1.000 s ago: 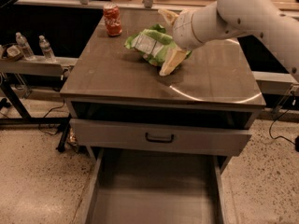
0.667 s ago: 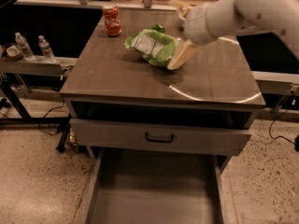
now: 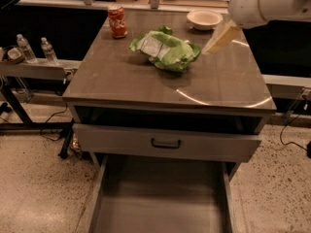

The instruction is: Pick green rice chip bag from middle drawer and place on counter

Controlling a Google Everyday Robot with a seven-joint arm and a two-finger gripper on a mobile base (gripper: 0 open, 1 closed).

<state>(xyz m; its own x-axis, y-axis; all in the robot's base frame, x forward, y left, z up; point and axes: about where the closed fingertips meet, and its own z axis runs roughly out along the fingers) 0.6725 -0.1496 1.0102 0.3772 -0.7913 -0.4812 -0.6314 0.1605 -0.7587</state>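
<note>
In the camera view we look down on the counter (image 3: 146,84), the glossy grey-brown top of the drawer cabinet. The green rice chip bag (image 3: 167,50) lies on it, a little behind the middle and crumpled, with its white label panel facing up and to the left. It rests flat on the surface and nothing touches it.

The gripper (image 3: 210,46) hangs over the right rear part of the counter as a pale wedge slanting down and to the left from the white arm (image 3: 262,4) at the upper right corner. Its tip is just beside the right edge of the bag and apart from it. The gripper is fully open. It has hold of nothing.

Behind the bag, a red can (image 3: 117,21) stands upright near the rear left corner of the counter. A white bowl (image 3: 204,18) sits near the rear right, close under the arm.

Below the counter we see a closed drawer front (image 3: 121,140) with a dark handle (image 3: 165,143). Under it the middle drawer (image 3: 160,210) is pulled out toward us, showing its bare grey floor and thin side walls.

To the left, two water bottles (image 3: 23,47) stand on a narrow side shelf (image 3: 36,70) above the speckled floor (image 3: 34,183).
</note>
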